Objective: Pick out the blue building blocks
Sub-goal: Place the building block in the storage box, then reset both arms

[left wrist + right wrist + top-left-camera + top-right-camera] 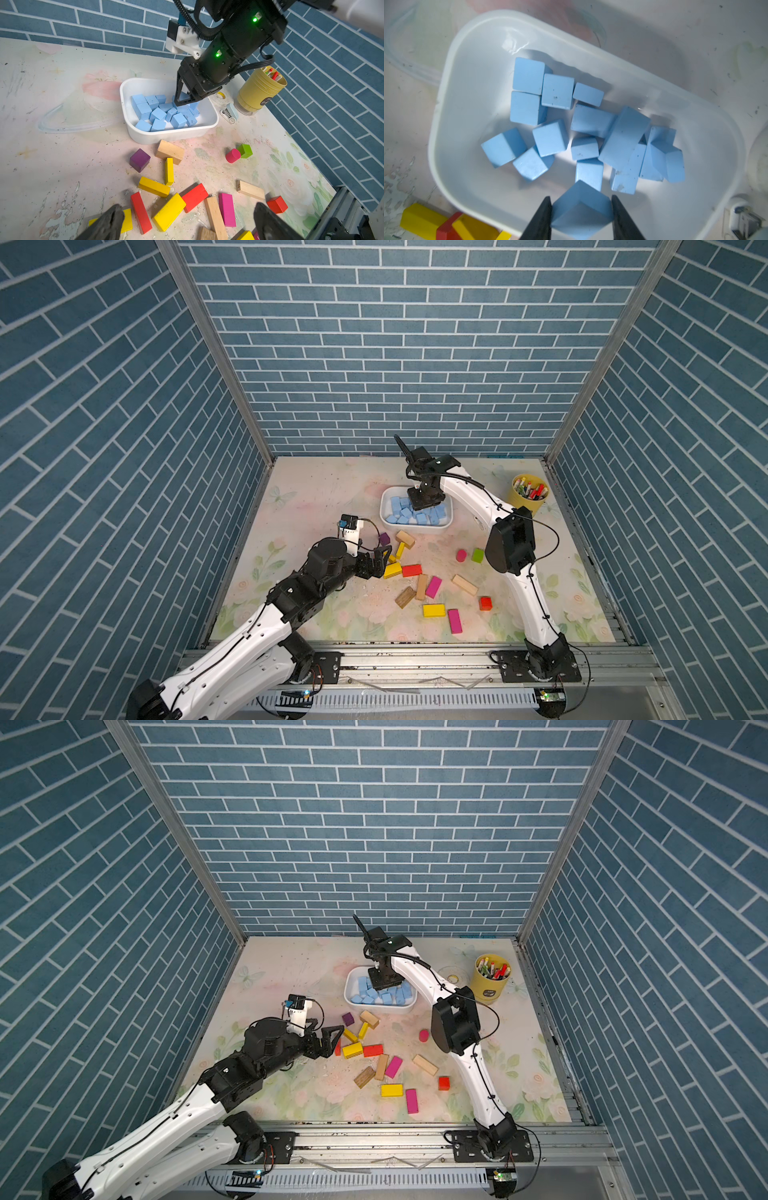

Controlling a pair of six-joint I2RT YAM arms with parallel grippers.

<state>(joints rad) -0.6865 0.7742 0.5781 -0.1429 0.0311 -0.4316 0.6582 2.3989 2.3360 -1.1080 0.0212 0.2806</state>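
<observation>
I'm getting bright, even light from overhead in both top views; on the tabletop I see only short, soft shadows. The wide lens splays the brick walls toward the picture edges. In the right wrist view a white glare patch sits on the inner wall of the tub. The blue building blocks cast soft grey shadows, and the frame's corners look hazy. In the left wrist view the left pincer is blurred, its fingers too near the lens.
</observation>
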